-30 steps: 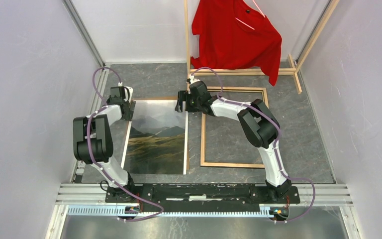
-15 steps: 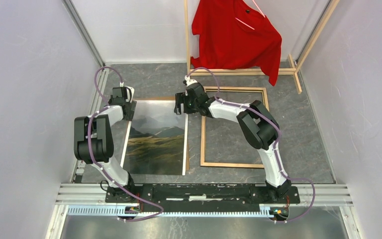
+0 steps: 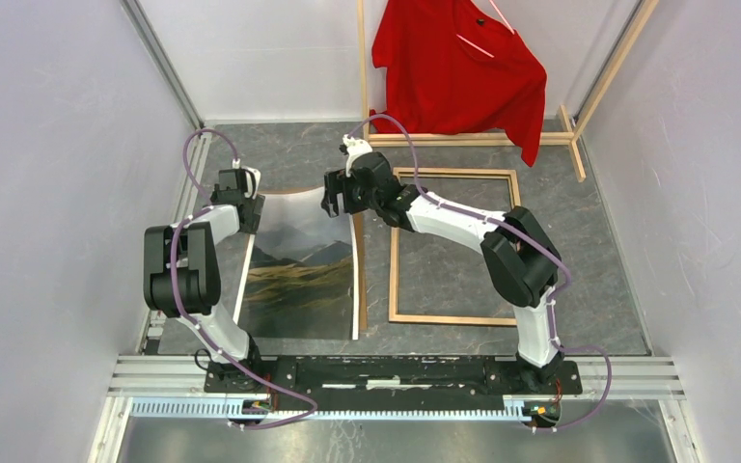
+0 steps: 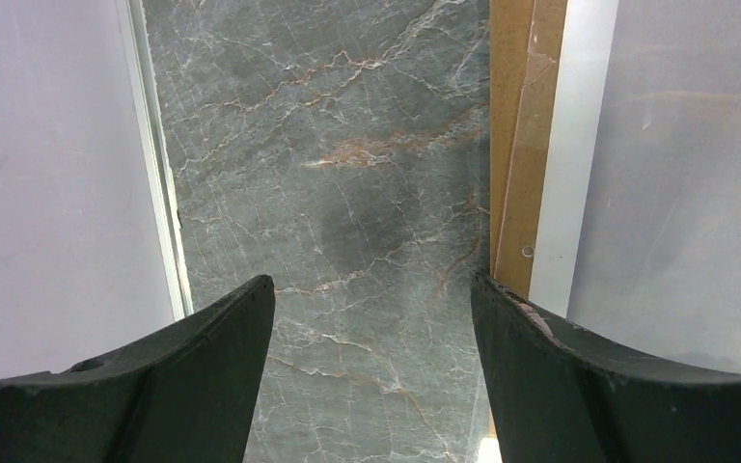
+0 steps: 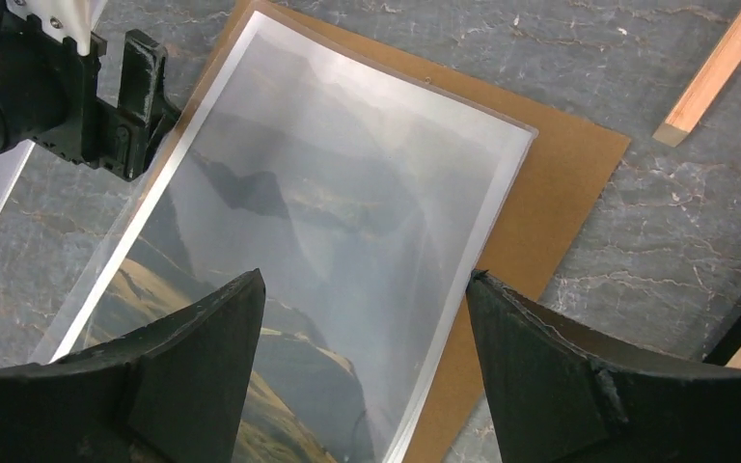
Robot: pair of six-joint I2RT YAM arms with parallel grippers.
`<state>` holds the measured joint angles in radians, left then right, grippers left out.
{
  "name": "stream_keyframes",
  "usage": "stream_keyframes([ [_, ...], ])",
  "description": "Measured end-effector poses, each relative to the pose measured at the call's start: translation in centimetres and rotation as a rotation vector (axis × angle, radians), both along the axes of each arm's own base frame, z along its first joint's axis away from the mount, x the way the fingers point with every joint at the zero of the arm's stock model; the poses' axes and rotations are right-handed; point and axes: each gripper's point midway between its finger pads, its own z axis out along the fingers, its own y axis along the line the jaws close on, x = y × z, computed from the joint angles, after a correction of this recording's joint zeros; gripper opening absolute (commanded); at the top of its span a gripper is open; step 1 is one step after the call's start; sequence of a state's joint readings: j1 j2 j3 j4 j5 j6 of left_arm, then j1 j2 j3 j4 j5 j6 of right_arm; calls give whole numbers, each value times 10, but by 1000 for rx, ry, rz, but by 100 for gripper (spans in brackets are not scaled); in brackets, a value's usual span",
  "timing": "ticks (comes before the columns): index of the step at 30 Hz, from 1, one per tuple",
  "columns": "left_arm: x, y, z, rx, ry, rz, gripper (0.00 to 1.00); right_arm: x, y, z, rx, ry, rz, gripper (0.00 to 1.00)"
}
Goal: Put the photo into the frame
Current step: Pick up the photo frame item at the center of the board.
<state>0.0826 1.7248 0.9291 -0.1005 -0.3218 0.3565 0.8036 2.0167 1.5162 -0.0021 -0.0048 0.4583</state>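
Now | left jaws apart beside mountain-landscape paper photo (image 3: 304, 275) far-left corner; right jaws apart above it | photo on thin brown backing board (image 5: 560, 183), left of light-wood rectangular frame (image 3: 393, 280)

Left gripper (image 4: 371, 285), right gripper (image 5: 367, 280) (each reaching forward) wide agape.

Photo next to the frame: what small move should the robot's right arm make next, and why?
Probably lower the right gripper and close it on the right edge of the photo: its jaws stand open over the print, which lies on the brown board, outside the frame.
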Motion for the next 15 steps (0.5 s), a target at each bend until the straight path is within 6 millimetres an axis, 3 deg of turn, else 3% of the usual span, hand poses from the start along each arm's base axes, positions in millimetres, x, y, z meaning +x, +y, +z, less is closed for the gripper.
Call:
stream_keyframes([
  [3, 0, 0, 0, 0, 0, 0, 82, -1, 0, 2, -15, -19, 5, 83],
  [7, 0, 0, 0, 0, 0, 0, 82, -2, -10, -11, -114, -25, -5, 83],
  [15, 0, 0, 0, 0, 0, 0, 82, -9, -7, -21, -257, -86, 18, 83],
])
